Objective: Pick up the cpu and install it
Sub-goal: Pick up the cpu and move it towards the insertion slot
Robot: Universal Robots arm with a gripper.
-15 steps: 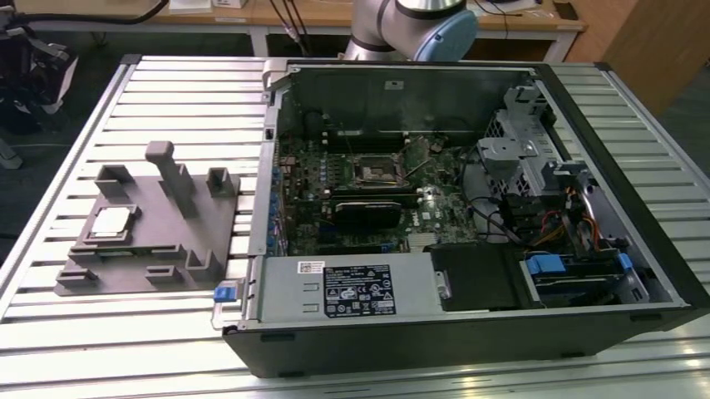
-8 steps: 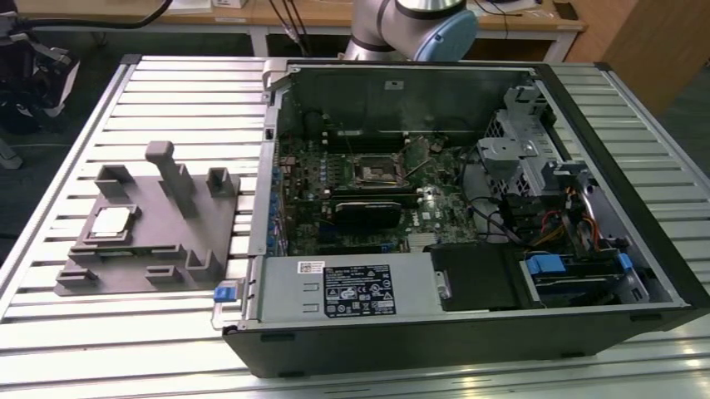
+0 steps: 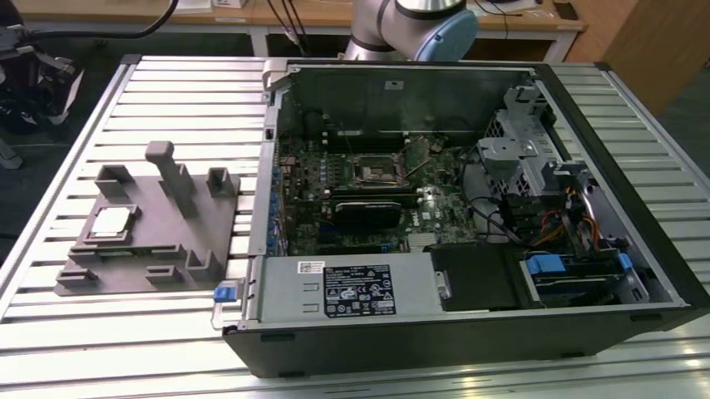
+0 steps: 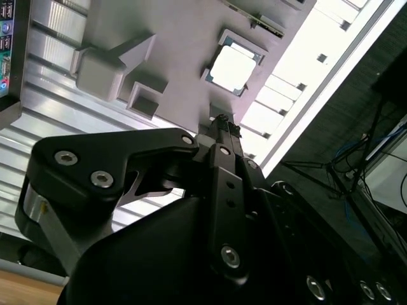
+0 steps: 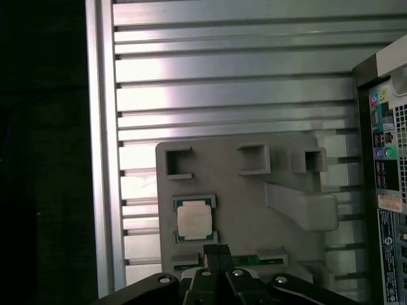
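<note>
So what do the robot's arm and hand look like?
The gripper is matte black, with chunky angular links, shiny round silver screws and two thin fingers. In the exterior view the arm is a silvery-grey tube with a light-blue cap.

Silvery metal-topped cpu (image 5: 194,222); grey holder (image 5: 254,210), probably matt plastic; ribbed, shiny metal table (image 5: 222,89).

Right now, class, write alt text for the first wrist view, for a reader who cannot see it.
A cpu lies flat in a recess of a grey holder, with the shut claw hovering near it and holding nothing. The holder sits on a slatted metal table, beside the port panel of a computer case.
</note>
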